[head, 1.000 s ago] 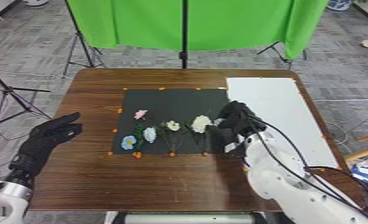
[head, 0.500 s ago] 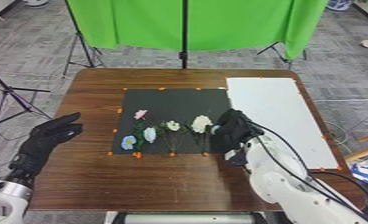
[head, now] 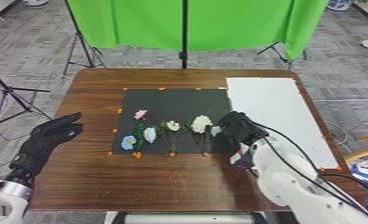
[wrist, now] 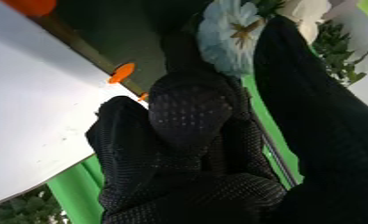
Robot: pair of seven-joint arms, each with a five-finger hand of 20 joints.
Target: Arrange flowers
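Note:
My right hand [head: 243, 129] is over the black mat's right edge, with a pale blue flower [head: 216, 130] at its fingertips. In the right wrist view, the glove of my right hand [wrist: 189, 115] is curled, and the pale blue flower [wrist: 225, 37] sticks out past it; its stem is hidden. Laid out on the black mat [head: 176, 100] are a pink flower [head: 140, 114], a blue one [head: 128, 143], a light blue-white one [head: 150, 134], a small cream one [head: 172, 125] and a larger cream-white one [head: 201, 123]. My left hand [head: 54, 135] is open left of the mat.
A white board [head: 274, 110] lies on the table's right side, partly beneath my right arm. Orange markers [head: 138, 155] line the mat's edges. The brown table [head: 163, 185] extends in front of the mat, and a green curtain [head: 145, 25] hangs behind.
My right hand has moved toward the table's front edge and slightly right, and the pale blue flower has come along with it. My left hand has kept its place.

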